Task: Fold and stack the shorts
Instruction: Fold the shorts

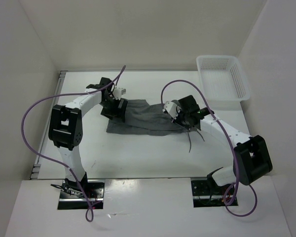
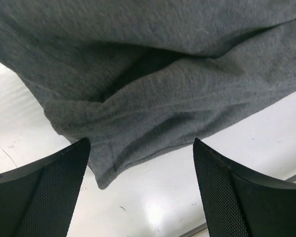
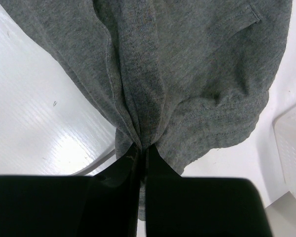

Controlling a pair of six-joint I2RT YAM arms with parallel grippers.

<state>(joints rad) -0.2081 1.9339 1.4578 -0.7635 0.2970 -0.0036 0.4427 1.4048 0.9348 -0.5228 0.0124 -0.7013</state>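
The grey shorts (image 1: 143, 118) lie partly folded across the middle of the table, and a thin drawstring (image 1: 190, 142) trails toward the near side. My left gripper (image 1: 114, 106) hovers over their left end, open, with a loose corner of the shorts (image 2: 153, 94) showing between its fingers (image 2: 54, 192). At the right end, my right gripper (image 1: 180, 116) is shut on a pinched fold of the shorts (image 3: 187, 74); the cloth bunches into its fingertips (image 3: 143, 150).
A white mesh basket (image 1: 222, 78) stands at the back right corner. White walls close in the table (image 1: 138, 153) on the left, back and right. Purple cables loop over both arms.
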